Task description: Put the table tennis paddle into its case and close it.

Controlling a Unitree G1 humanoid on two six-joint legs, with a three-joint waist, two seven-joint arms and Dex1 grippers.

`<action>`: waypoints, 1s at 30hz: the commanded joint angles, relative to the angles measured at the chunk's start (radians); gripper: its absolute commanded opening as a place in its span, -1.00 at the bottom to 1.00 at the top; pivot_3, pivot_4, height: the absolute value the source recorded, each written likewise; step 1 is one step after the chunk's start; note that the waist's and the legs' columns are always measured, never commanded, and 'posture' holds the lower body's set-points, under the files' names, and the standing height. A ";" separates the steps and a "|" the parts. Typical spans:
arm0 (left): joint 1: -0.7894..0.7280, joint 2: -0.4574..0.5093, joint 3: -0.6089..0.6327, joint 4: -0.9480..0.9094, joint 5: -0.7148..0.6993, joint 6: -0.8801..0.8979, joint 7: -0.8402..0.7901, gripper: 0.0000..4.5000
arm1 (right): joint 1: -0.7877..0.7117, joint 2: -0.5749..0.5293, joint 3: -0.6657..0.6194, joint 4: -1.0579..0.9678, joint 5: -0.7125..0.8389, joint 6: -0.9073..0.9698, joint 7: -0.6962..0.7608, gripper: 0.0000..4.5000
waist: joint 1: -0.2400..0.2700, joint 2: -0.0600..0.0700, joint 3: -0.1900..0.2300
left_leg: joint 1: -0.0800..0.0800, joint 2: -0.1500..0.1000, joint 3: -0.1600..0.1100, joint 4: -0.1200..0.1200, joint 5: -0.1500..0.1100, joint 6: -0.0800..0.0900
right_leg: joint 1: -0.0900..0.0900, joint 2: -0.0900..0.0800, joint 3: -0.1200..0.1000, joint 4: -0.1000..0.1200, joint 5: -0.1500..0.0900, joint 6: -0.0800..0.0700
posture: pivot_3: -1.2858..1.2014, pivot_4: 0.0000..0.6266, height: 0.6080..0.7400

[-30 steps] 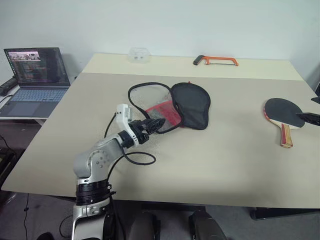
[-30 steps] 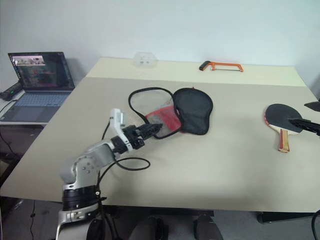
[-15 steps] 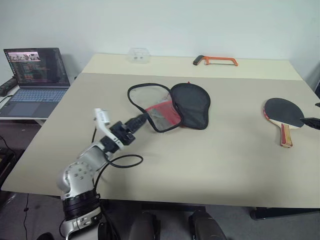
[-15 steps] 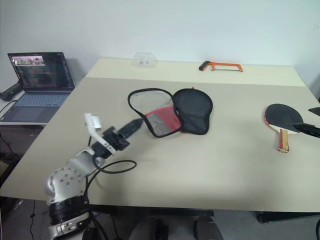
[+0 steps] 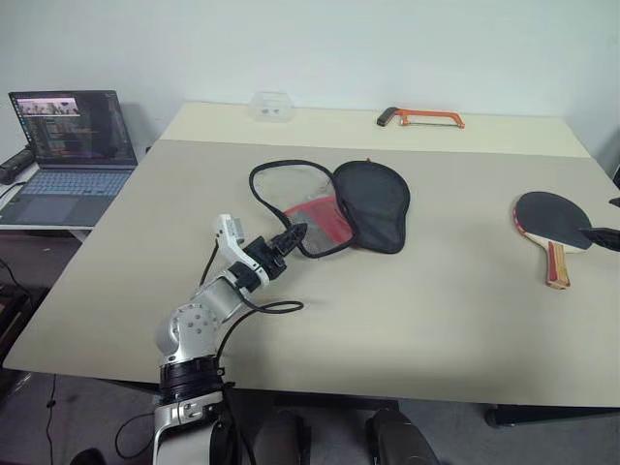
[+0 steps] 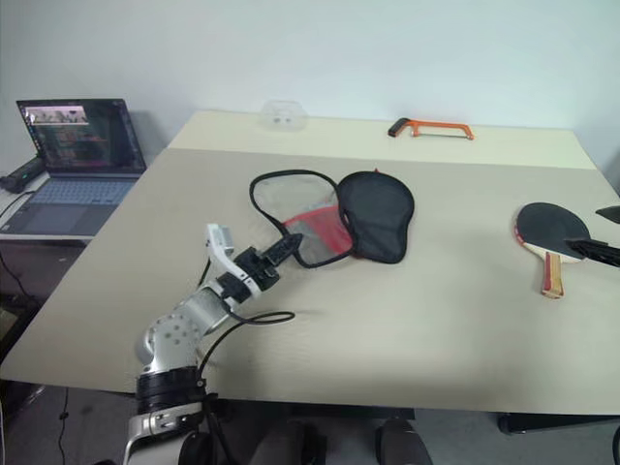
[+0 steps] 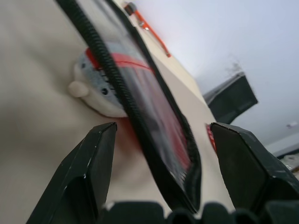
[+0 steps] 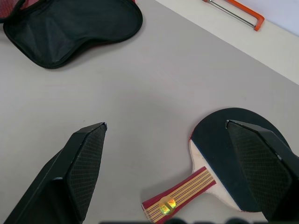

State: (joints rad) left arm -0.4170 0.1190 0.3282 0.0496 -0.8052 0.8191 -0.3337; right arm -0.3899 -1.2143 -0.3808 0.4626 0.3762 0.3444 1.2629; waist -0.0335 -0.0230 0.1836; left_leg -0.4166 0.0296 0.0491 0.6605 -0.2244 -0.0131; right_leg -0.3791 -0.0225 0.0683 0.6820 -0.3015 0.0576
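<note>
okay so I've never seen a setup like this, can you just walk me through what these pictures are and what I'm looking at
This is a two-armed robot at a table. Two pictures come from cameras in its head, looking down over its arms. The other two come from cameras on its wrists, each looking out between that arm's two black fingers.

On the table lie an unzipped paddle case, a table tennis paddle off to the right, an orange hacksaw and a small clear box at the far edge. A laptop sits on a side desk.

The left gripper is open, its fingers either side of the case's near edge, not closed on it. The right gripper hangs open above the paddle. Nothing is held.
</note>
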 commanded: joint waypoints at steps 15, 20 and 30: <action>-0.269 0.102 -0.198 0.093 0.068 0.034 -0.201 -0.99 | -0.025 -0.027 -0.036 -0.025 0.006 0.010 -0.004 1.00 | 0.000 0.000 0.000 | 0.000 -0.002 0.000 0.000 0.000 0.000 | 0.000 0.001 0.000 -0.001 0.001 0.001 | 0.03 -0.52 1.00; -0.337 0.189 -0.295 0.160 0.096 0.089 -0.351 -0.99 | -0.059 -0.021 -0.011 -0.009 -0.003 0.003 -0.001 1.00 | 0.000 0.000 0.000 | 0.000 -0.001 0.000 0.000 0.000 0.000 | 0.000 0.001 0.000 -0.002 0.001 0.001 | 0.03 -0.52 1.00; -0.392 0.101 -0.409 0.306 0.180 0.086 -0.460 -0.99 | -0.058 -0.028 -0.013 -0.005 0.001 0.003 0.000 1.00 | 0.002 0.000 0.000 | -0.001 0.000 0.000 0.000 0.000 0.000 | 0.000 0.000 0.000 -0.002 0.001 0.001 | 0.03 -0.52 1.00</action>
State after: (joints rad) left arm -0.7763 0.2386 -0.0621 0.3328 -0.6496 0.9303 -0.7759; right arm -0.4387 -1.2143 -0.3687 0.4636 0.3742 0.3583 1.2618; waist -0.0314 -0.0228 0.1836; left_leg -0.4177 0.0289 0.0488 0.6604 -0.2247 -0.0133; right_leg -0.3791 -0.0228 0.0678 0.6801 -0.3007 0.0590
